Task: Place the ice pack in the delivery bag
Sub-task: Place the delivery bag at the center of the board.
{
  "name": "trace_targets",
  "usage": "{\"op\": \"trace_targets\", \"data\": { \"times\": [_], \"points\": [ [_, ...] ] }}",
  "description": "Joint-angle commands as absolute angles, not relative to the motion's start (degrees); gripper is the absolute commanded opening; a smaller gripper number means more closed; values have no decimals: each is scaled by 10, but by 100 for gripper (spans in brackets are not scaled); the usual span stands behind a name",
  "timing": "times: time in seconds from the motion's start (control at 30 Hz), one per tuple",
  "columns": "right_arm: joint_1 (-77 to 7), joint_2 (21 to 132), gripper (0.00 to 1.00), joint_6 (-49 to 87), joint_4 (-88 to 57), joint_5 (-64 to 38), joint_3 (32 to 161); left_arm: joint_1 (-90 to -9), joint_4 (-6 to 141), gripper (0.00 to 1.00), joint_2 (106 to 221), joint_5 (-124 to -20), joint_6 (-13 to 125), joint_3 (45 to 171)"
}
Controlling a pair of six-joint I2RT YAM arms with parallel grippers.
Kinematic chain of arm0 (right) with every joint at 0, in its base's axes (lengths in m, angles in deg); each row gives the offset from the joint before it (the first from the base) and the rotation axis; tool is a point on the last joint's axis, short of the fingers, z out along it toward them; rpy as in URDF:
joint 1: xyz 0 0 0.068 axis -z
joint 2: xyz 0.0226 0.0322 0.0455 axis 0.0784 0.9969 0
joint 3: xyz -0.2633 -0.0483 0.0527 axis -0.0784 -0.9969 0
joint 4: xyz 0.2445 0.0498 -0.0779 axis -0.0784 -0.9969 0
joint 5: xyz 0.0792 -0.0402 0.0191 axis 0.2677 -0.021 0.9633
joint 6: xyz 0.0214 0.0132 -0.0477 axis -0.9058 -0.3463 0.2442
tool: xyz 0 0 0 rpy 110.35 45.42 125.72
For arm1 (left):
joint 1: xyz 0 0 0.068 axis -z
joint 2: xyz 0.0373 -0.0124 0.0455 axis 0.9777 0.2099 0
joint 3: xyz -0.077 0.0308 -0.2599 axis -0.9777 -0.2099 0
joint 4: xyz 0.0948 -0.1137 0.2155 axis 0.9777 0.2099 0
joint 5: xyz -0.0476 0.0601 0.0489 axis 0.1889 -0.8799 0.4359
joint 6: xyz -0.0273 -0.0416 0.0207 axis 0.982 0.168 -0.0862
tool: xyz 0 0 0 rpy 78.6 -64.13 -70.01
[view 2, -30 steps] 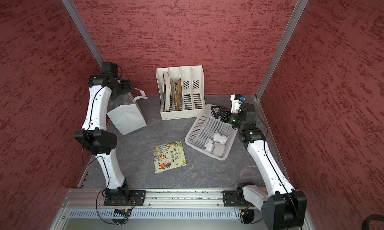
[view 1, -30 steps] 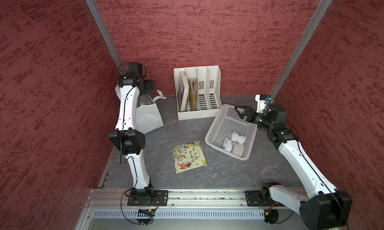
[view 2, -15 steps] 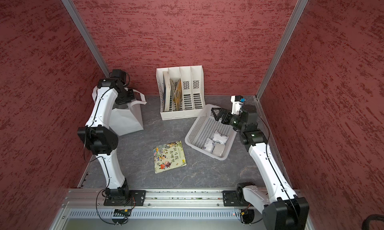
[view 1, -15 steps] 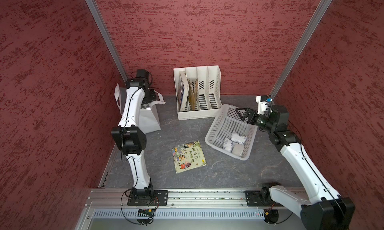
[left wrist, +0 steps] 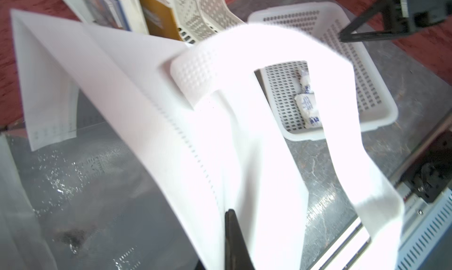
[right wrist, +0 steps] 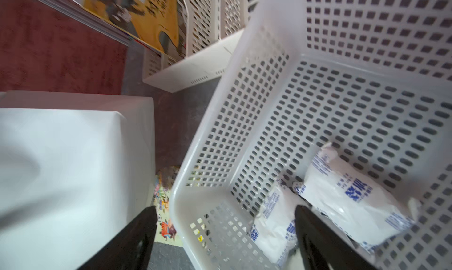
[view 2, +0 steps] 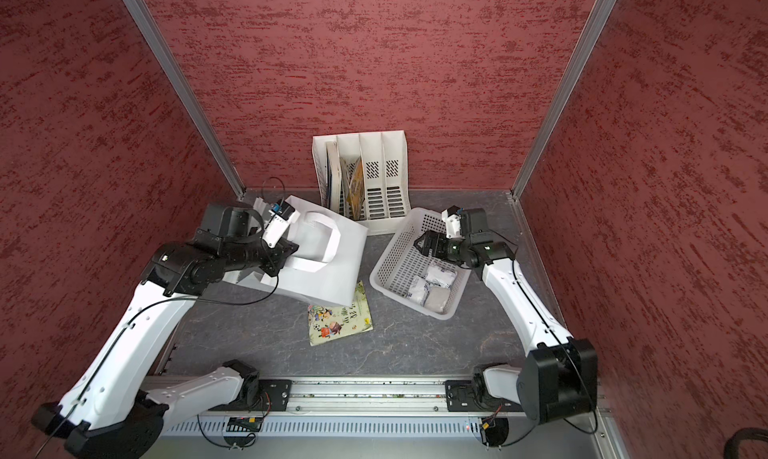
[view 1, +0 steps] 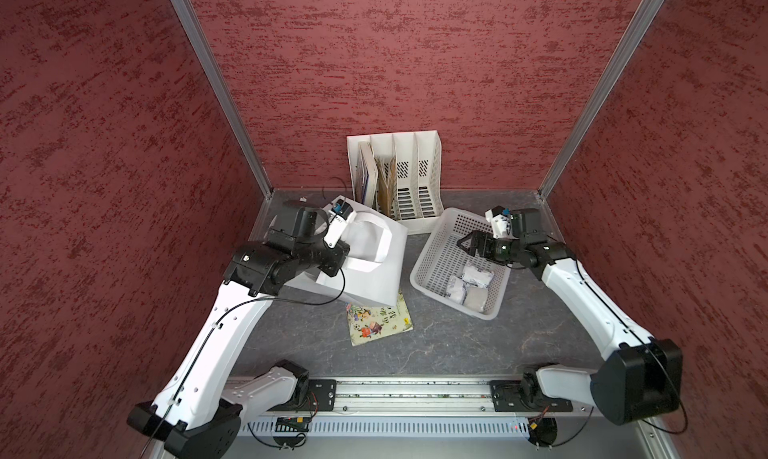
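My left gripper (view 1: 332, 270) has its fingers pinched on the rim of the delivery bag (view 1: 374, 278). The bag is tilted, just beside the file rack (view 1: 419, 174), and its lower corner overlaps the picture book (view 1: 378, 324). The right gripper (right wrist: 223, 220) hovers with fingers spread wide over the white perforated basket (view 1: 436, 253). The ice packs (view 1: 478, 276) lie untouched at the basket's near end.

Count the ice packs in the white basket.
3, bunched at the end of the basket nearest the robot's base: printed pack, second printed pack, and greyish pack, which is plain-faced and so less certain. Others could hide underneath.
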State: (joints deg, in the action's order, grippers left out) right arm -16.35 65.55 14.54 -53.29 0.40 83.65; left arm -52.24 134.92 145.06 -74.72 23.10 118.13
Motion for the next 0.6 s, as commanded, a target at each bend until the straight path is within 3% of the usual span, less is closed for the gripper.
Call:
{"op": "trace_targets", "data": {
  "times": [0.0,0.23,0.37,0.57],
  "points": [
    [-192,704,90,202,-680,-90,887,-471,1343,0,1506,-733,200,1170],
    [-230,784,91,429,-730,-261,915,-408,1416,0,1601,-771,137,1243],
    [-229,839,96,524,-679,-306,911,-396,1455,0,1622,-785,112,1267],
    [-216,927,95,545,-685,-318,965,-390,1509,0,1604,-817,86,1310]
  ]
}}
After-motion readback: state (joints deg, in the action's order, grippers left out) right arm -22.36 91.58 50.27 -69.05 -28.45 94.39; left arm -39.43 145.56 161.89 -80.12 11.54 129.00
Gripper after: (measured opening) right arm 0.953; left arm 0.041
